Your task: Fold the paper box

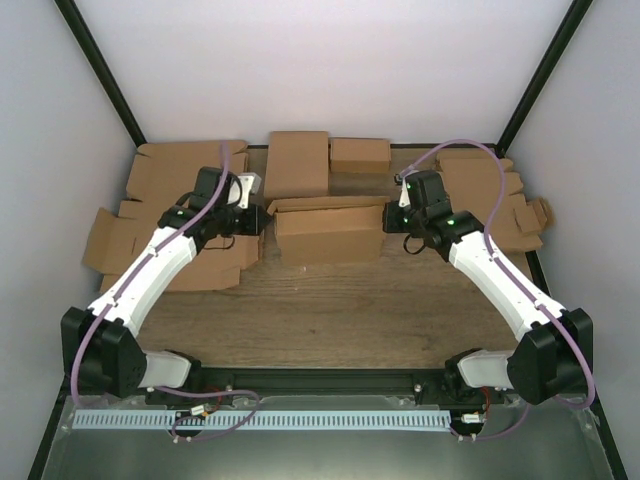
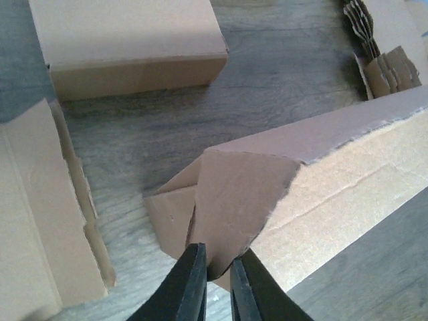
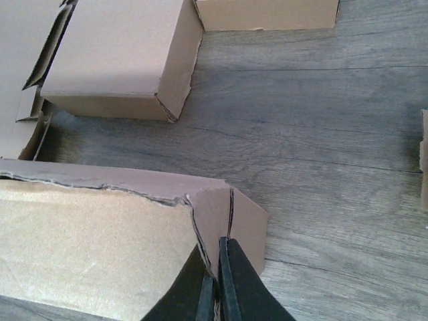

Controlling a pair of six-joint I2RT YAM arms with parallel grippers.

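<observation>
Ends of paper box [image 1: 328,232]: left claw [image 2: 219,259] closing, right claw [image 3: 215,261] pinched.

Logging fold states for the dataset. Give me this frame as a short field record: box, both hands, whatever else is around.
object: paper box, centre of view, partly folded
left hand: left hand closing on the box's left end flap
right hand: right hand pinched on the right end flap
behind: two closed boxes
sides: cardboard blanks at left, more at right
</observation>
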